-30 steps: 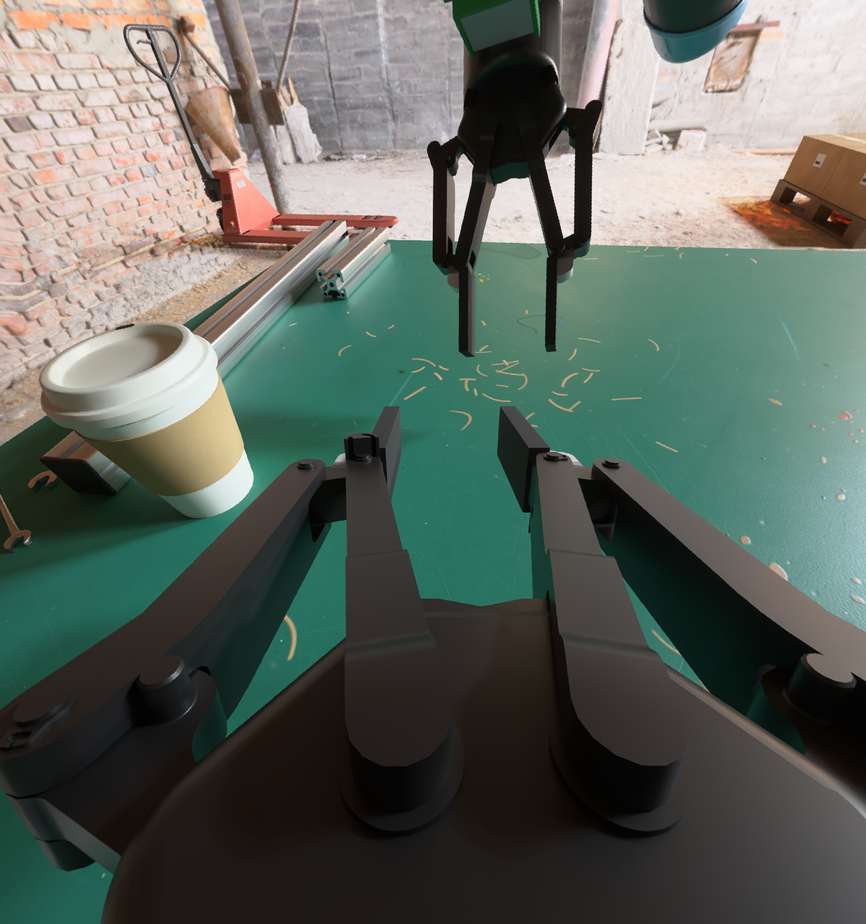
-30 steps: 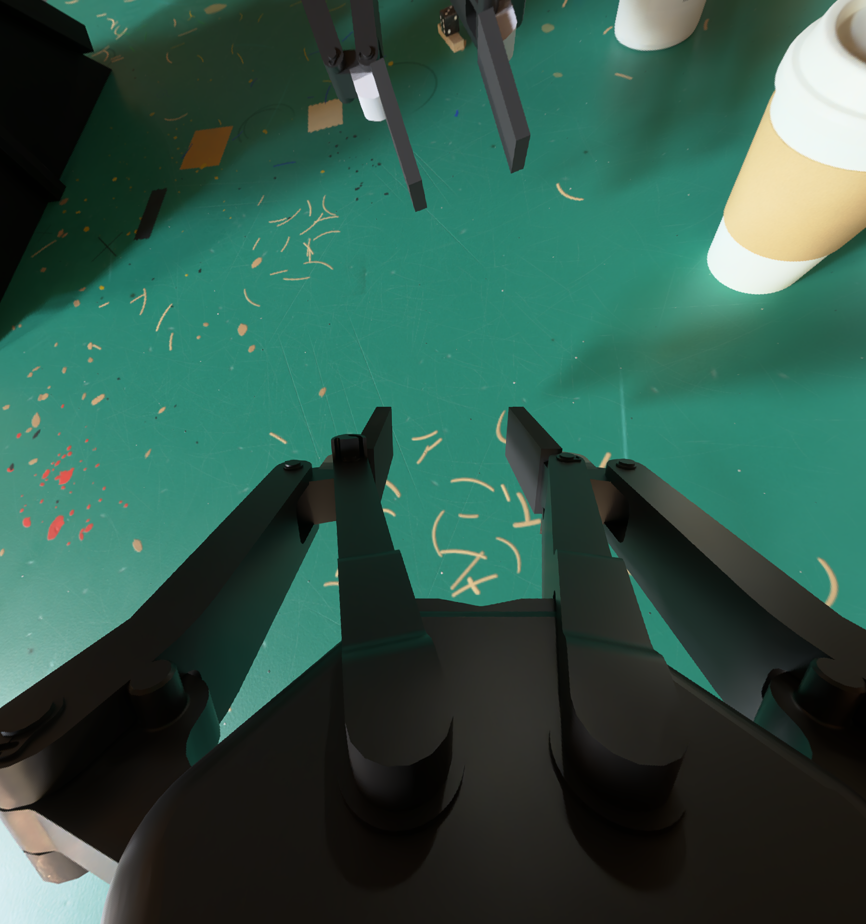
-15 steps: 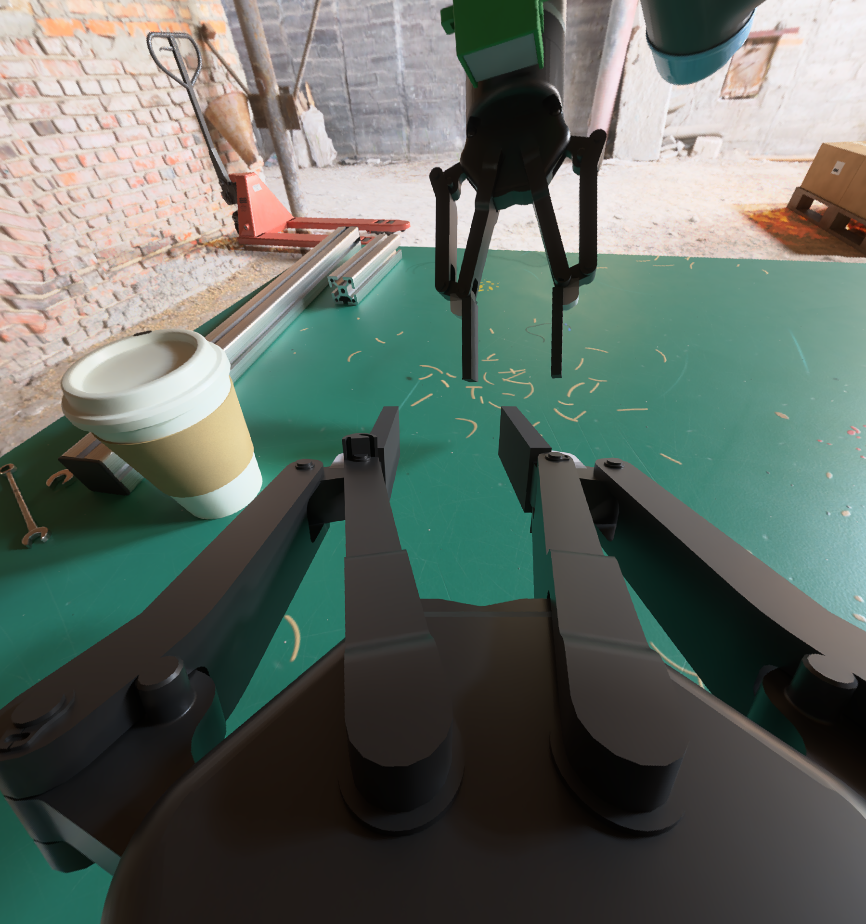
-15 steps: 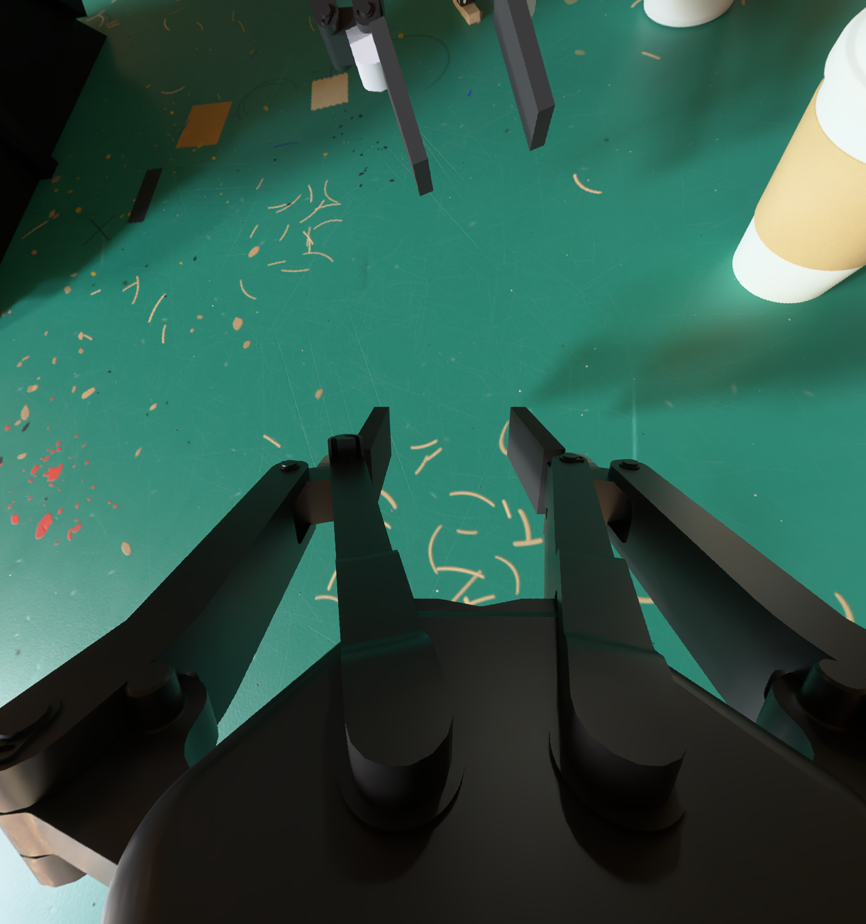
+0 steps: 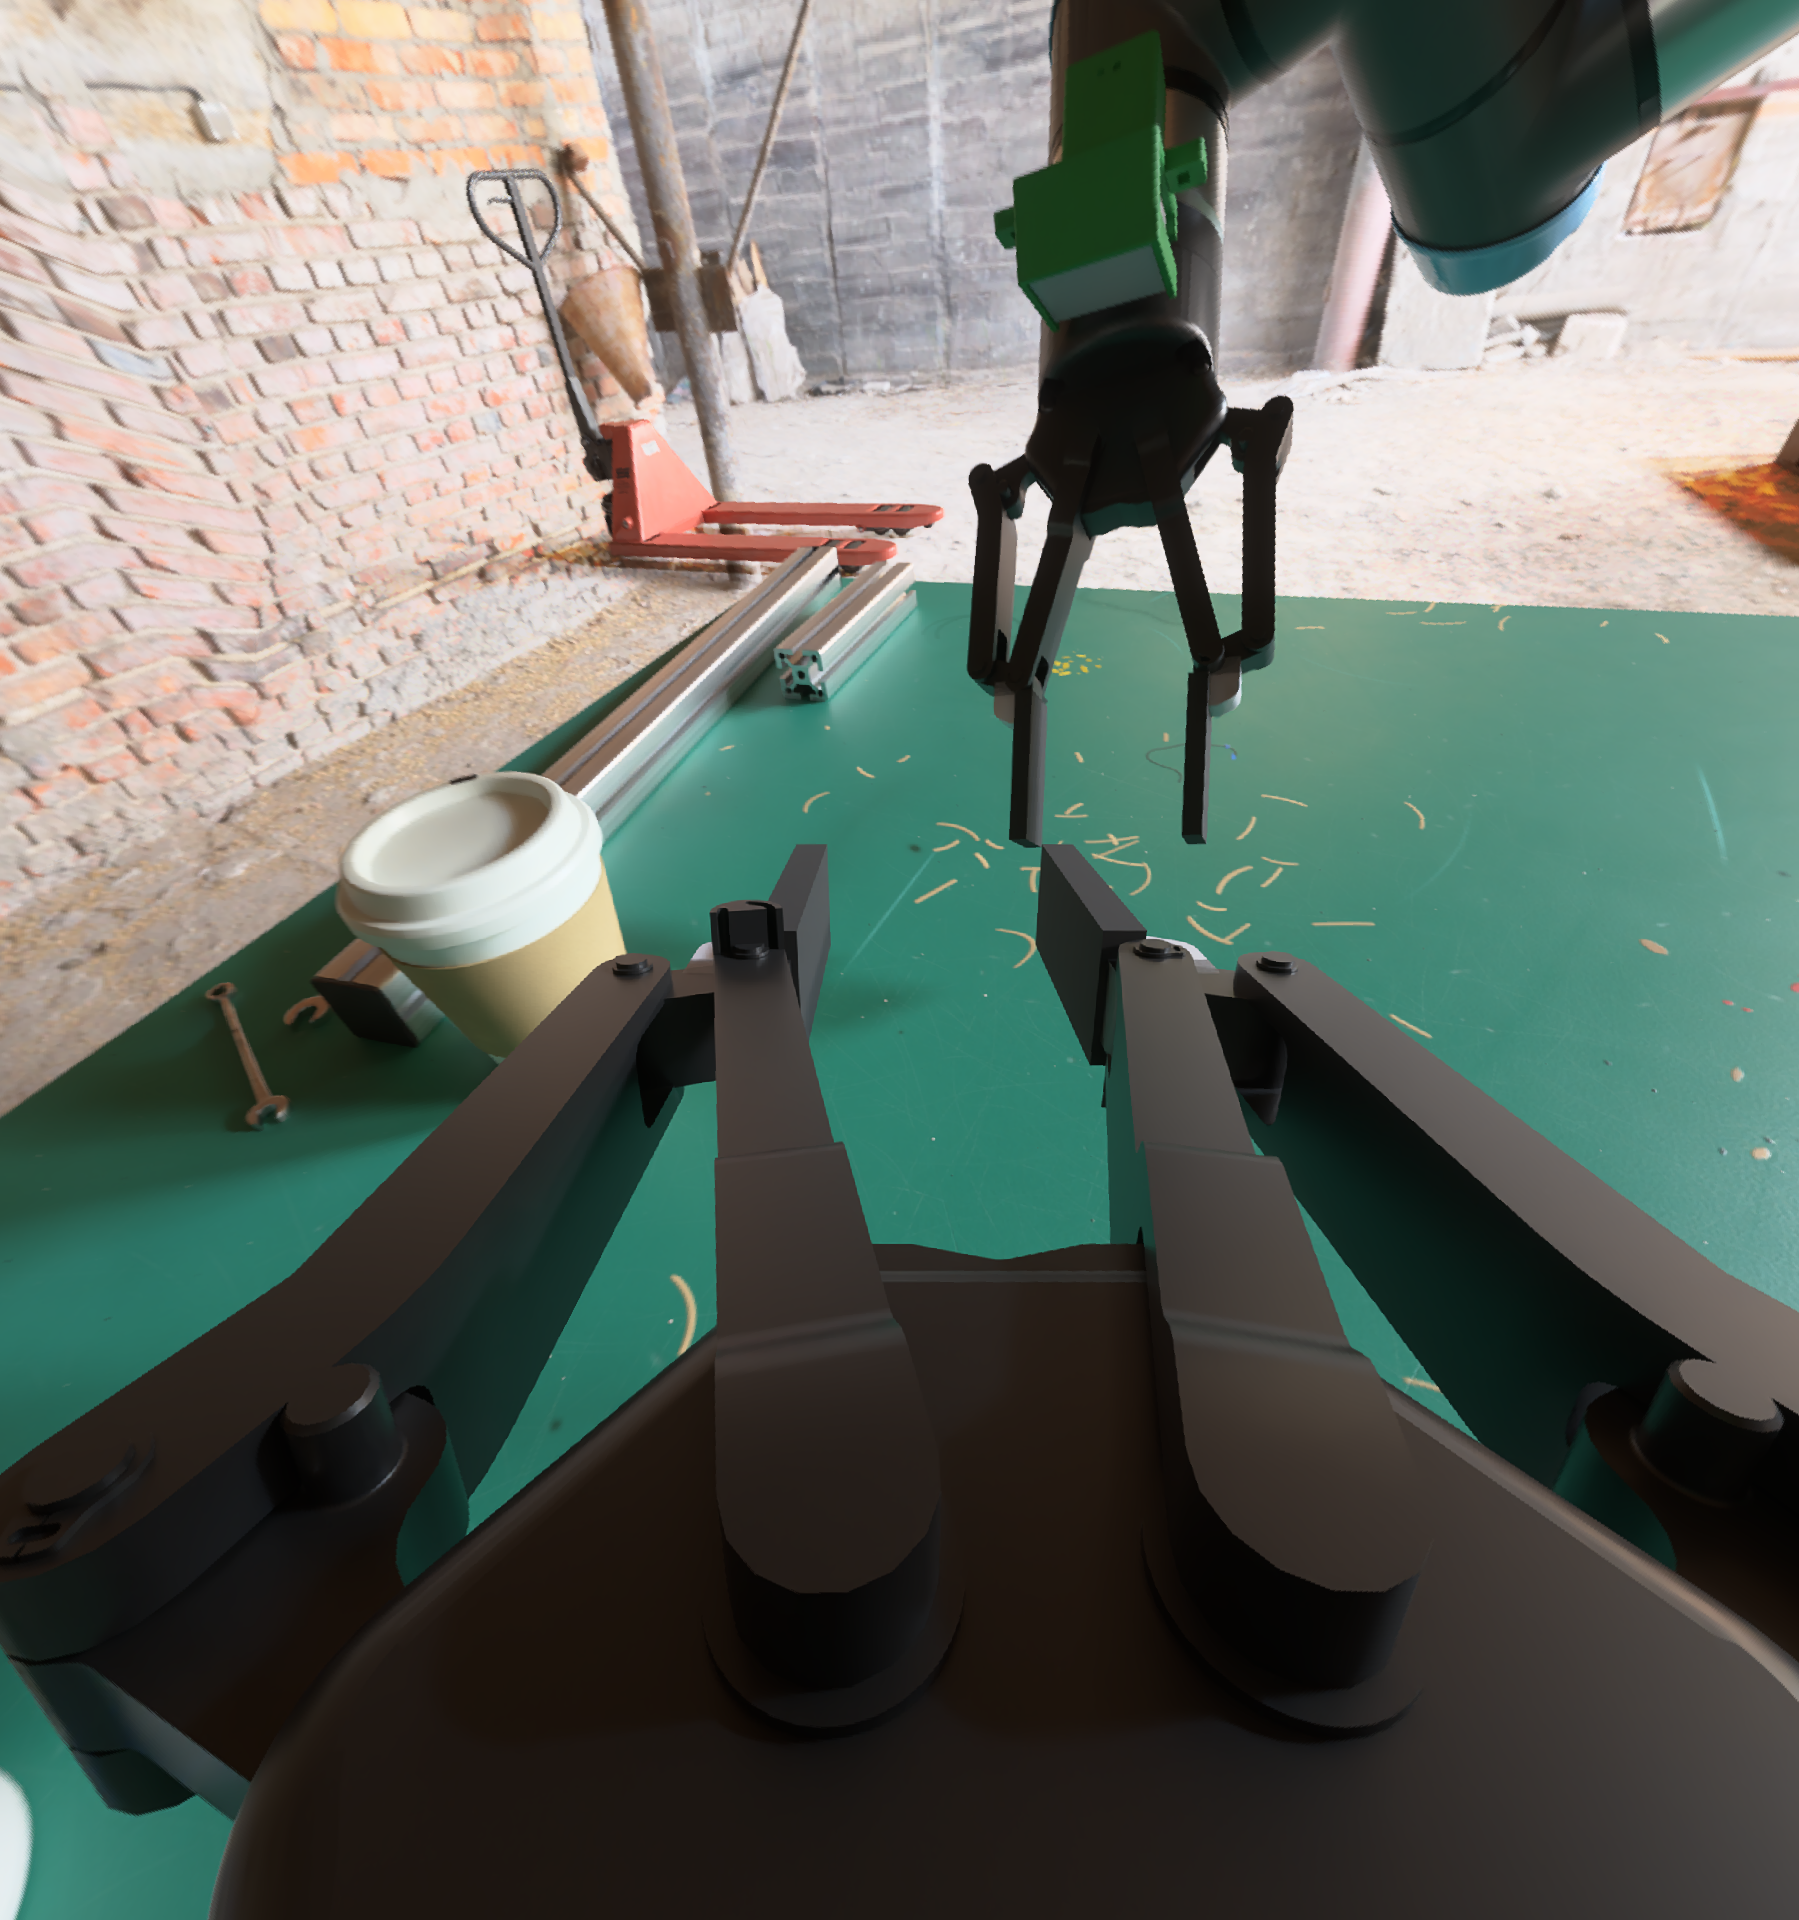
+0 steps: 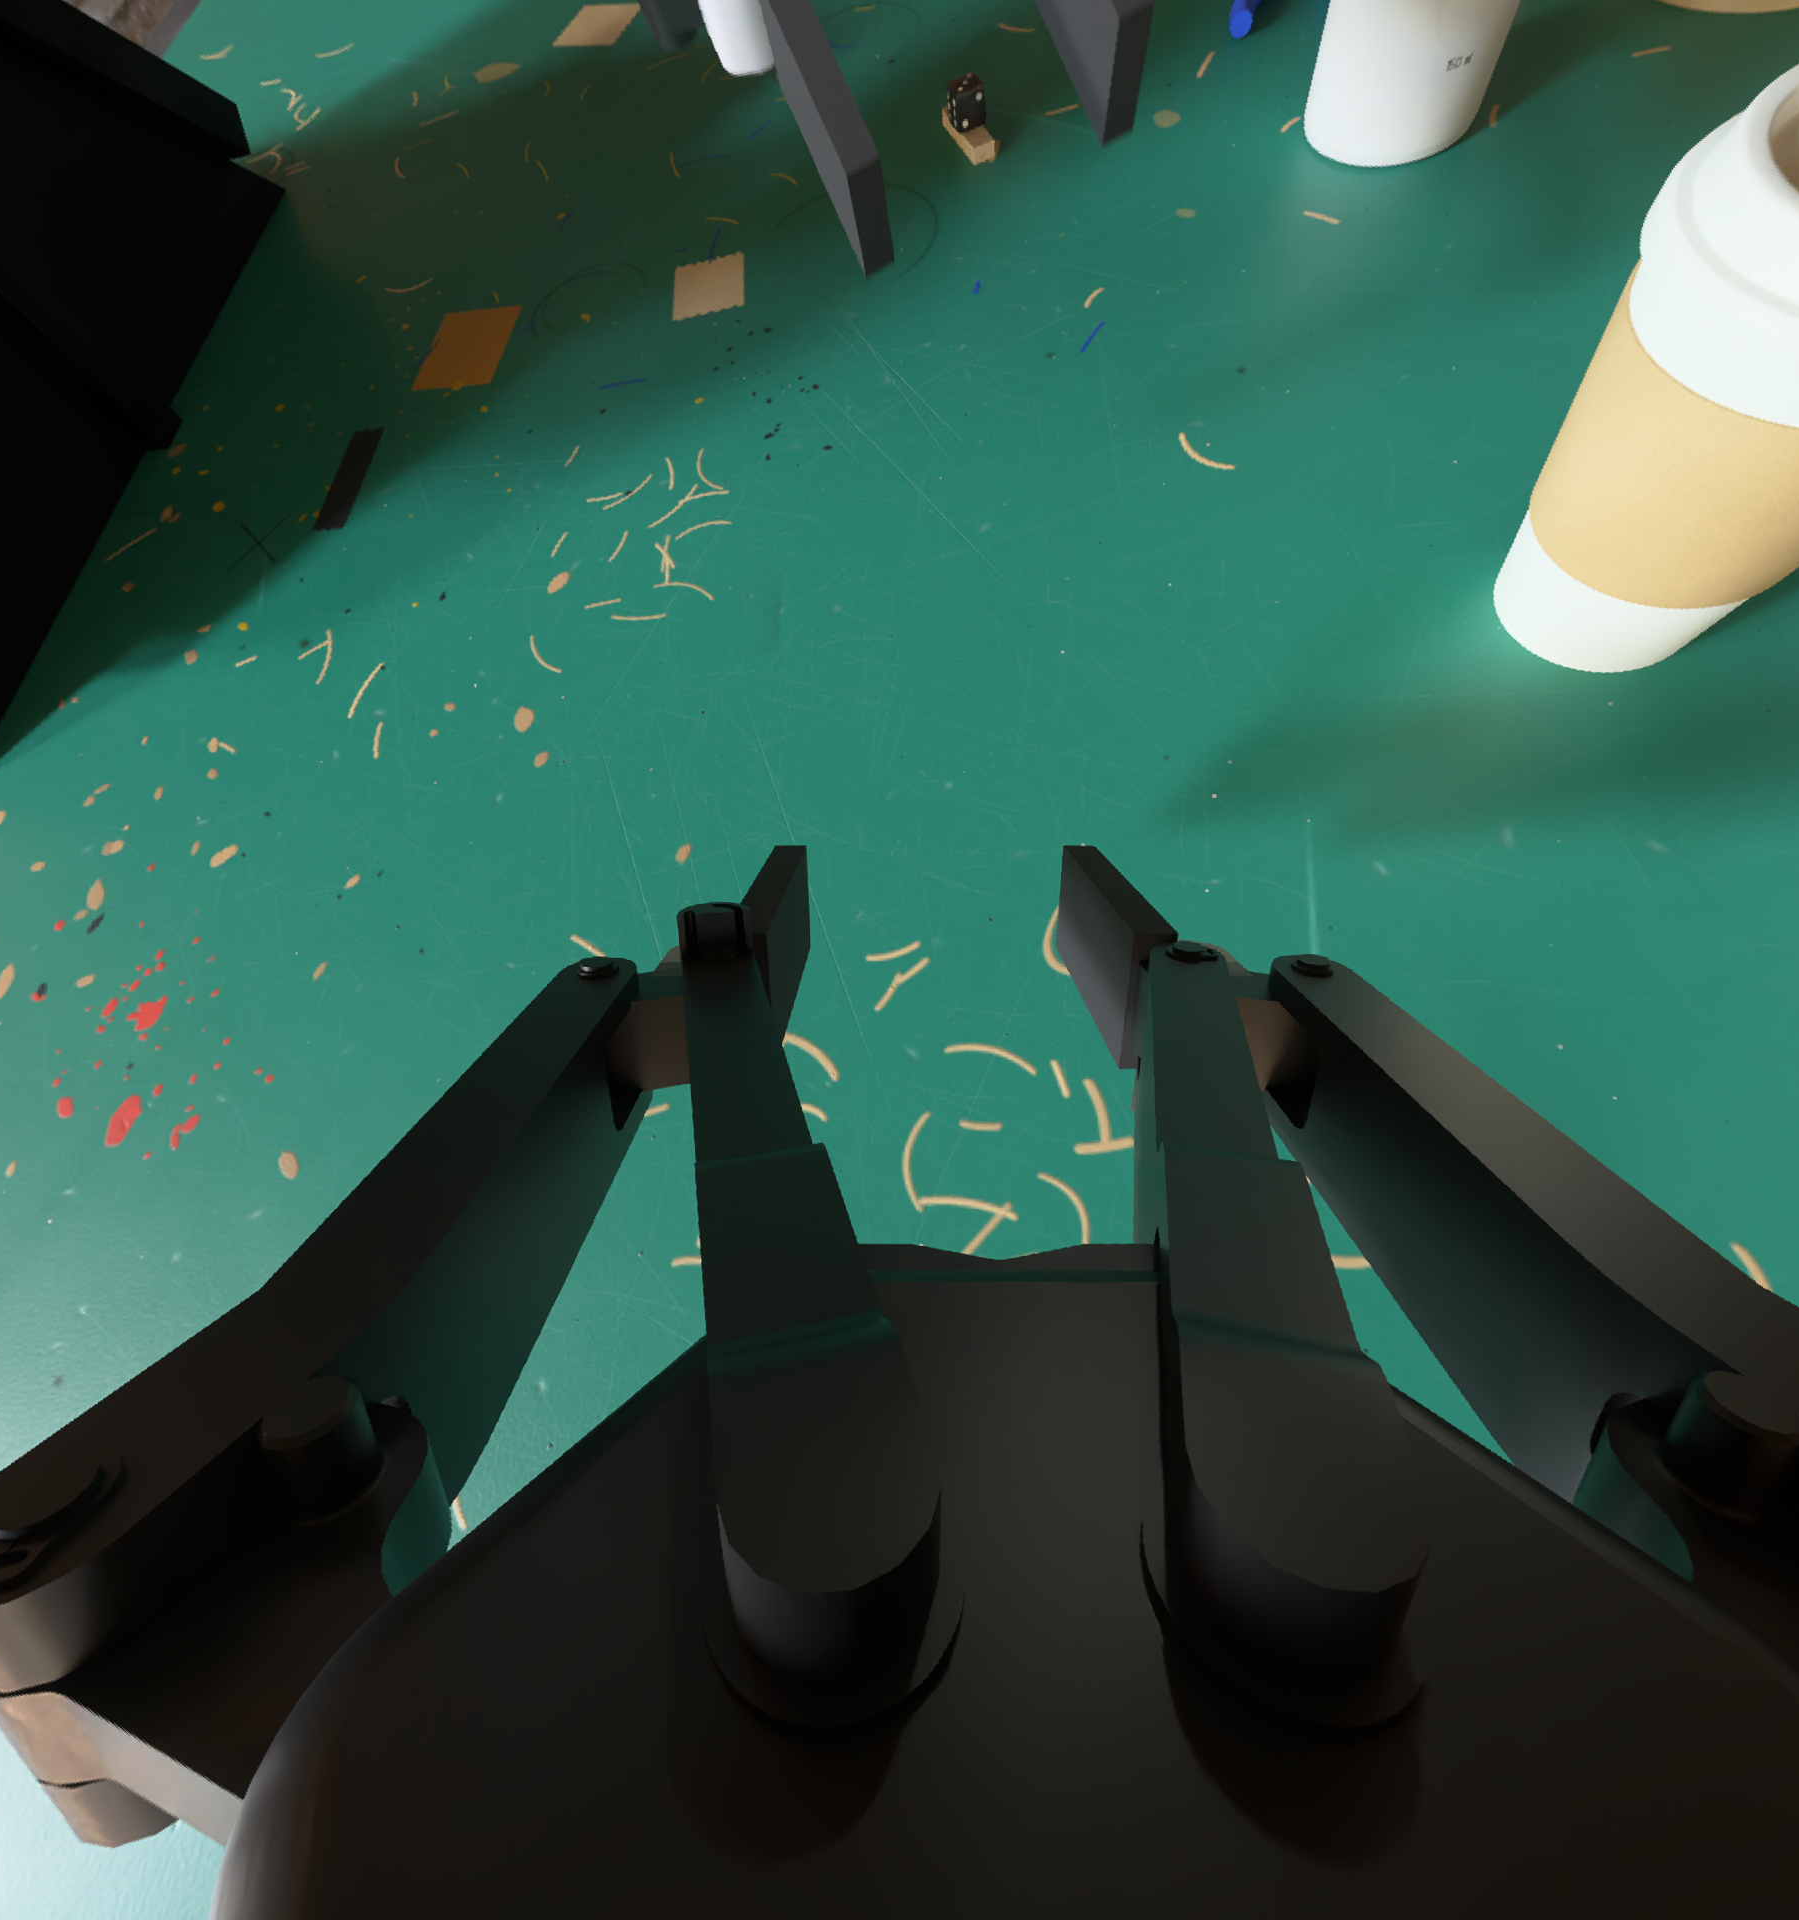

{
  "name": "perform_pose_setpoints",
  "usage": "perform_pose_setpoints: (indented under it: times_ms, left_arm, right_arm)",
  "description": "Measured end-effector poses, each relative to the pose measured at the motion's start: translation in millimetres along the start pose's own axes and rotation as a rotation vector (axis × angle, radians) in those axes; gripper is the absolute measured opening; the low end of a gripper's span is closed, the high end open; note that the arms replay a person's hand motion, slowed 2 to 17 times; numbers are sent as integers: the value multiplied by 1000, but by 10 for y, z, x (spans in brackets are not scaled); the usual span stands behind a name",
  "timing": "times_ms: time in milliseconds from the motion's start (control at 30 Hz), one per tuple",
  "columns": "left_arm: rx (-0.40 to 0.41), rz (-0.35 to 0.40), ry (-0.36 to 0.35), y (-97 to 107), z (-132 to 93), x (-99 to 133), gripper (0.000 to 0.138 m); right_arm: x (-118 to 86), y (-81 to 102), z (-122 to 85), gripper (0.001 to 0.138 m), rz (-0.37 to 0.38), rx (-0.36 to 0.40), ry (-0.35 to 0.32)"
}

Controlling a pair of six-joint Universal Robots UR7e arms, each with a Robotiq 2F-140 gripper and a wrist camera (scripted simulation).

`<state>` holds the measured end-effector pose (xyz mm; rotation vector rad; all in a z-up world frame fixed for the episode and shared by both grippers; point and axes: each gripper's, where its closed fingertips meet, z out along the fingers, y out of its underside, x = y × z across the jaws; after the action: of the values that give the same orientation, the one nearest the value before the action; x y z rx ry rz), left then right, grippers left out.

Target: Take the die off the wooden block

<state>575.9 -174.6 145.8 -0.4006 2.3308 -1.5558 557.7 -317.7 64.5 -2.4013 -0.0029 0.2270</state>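
Note:
A small dark die [image 6: 964, 101] sits on a small wooden block [image 6: 974, 141] on the green table [image 6: 978, 644], at the far top of the right wrist view. My left gripper [image 6: 988, 192] hangs there, open, and the die shows between its two fingers [image 6: 843, 177], apart from them. My right gripper [image 6: 934, 883] is open and empty, far from the die, above wood shavings. In the left wrist view my left gripper [image 5: 931, 904] is open and empty, the right gripper [image 5: 1108, 831] hovers opposite it, and the die is out of sight.
A lidded paper coffee cup [image 6: 1705, 416] stands at the right, also in the left wrist view [image 5: 479, 904]. A white container [image 6: 1394, 83] stands near the die. A black box [image 6: 64, 364] is at the left. Aluminium profiles [image 5: 729, 696] and a wrench [image 5: 246, 1055] lie by the table edge.
My left gripper has drawn back from the right gripper and the coffee cup. In the right wrist view the die and block have come further into view. Both grippers stay open.

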Motion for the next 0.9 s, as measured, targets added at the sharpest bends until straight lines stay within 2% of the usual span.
perform_pose_setpoints:
  times_ms: [233,533,700,900]
  left_arm:
    - [12,21,-73,-221,-346,-78,54]
    - [-31,40,-211,-375,-966,-306,52]
    - [-80,44,-286,-374,-1349,-466,52]
    - [-187,42,-341,-217,-1767,-648,50]
  right_arm:
    - [-4,0,-52,66,11,10,8]
    - [-9,-1,-109,67,23,20,16]
    - [-14,-2,-129,68,26,20,20]
    - [-18,-13,-137,69,25,20,24]
